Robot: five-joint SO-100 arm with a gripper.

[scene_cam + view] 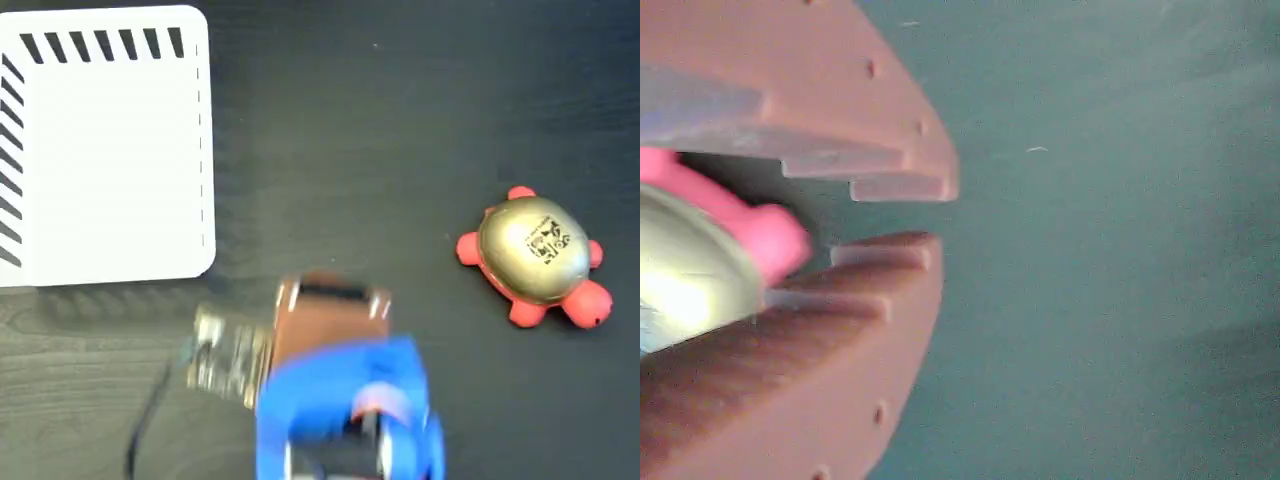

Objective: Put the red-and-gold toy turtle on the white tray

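Observation:
The red-and-gold toy turtle (533, 257) lies on the dark table at the right of the fixed view, gold shell up with its code sticker showing. It is free and untouched. The white tray (110, 170) with black diagonal stripes sits at the top left. My gripper (330, 297) is blurred at the bottom middle, on the blue arm, well left of the turtle and below-right of the tray. In the wrist view the gripper (940, 215) has its brown jaws nearly together, a narrow gap at the tips. A blurred pink and pale shiny shape (740, 240) shows deep between them; it is the turtle.
A black cable (150, 420) and a metal part (228, 360) trail from the arm at the bottom left. Dark bare tabletop (380, 130) spreads between tray and turtle.

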